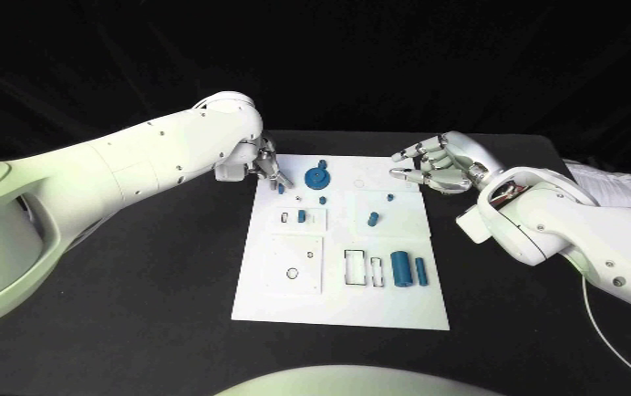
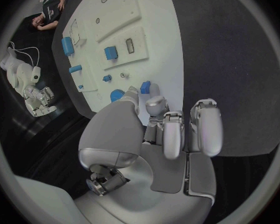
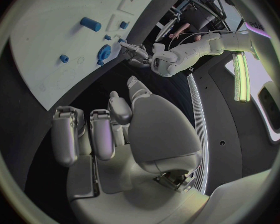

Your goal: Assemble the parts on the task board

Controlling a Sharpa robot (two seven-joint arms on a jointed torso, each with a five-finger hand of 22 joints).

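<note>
Covering the middle of the black tabletop (image 1: 145,268), the white task board (image 1: 270,296) carries the blue parts (image 1: 407,270), most of them in its far half and near its right edge. The left hand (image 1: 263,166) hangs at the board's far left corner, fingers curled, and I cannot tell if it holds something. The right hand (image 1: 440,164) hovers at the far right corner, fingers apart, holding nothing. Bare tabletop lies wide along both side edges.

Two glossy white arms with rounded shells and small dark screw holes: the left arm (image 1: 125,172) fills the frame's left, the right arm (image 1: 559,223) its right. Each ends in a silver, grey-padded hand: left hand (image 1: 259,166), right hand (image 1: 440,165).
</note>
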